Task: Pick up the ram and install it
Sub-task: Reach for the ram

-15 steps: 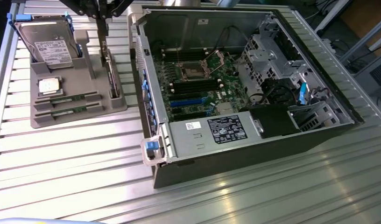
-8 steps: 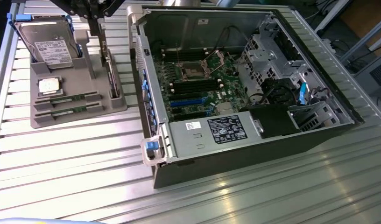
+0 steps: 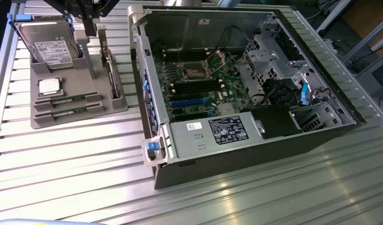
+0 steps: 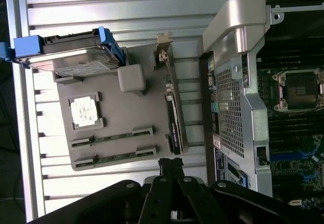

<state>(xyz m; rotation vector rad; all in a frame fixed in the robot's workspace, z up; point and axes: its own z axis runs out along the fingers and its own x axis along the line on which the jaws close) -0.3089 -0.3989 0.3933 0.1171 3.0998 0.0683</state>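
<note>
Exterior view first: one gray tray [image 3: 79,115] sits on the slatted metal table [image 3: 66,159] at the exterior view's left, with one open PC case [image 3: 241,154] beside it. In the tray I count one hard drive [image 3: 49,43] leaning in its cradle, one processor chip [image 3: 49,86] in a square pocket, one card [image 3: 110,70] standing on edge, and two ram sticks. The first ram stick [image 3: 71,99] lies flat in the slot just beside the processor, and the second ram stick [image 3: 75,110] lies in the slot along the tray's edge. Inside the case there's one motherboard [image 3: 204,89]. The gripper [image 3: 91,30] hangs over the tray's far end, near the hard drive.

Wrist view, same count: hard drive [image 4: 71,57] with blue rails, processor chip [image 4: 86,110], card [image 4: 173,118], first ram stick [image 4: 112,137], second ram stick [image 4: 117,155], all in the tray [image 4: 131,113]. The gripper [image 4: 171,167] has its jaws together, nothing between them, clear of both sticks.
</note>
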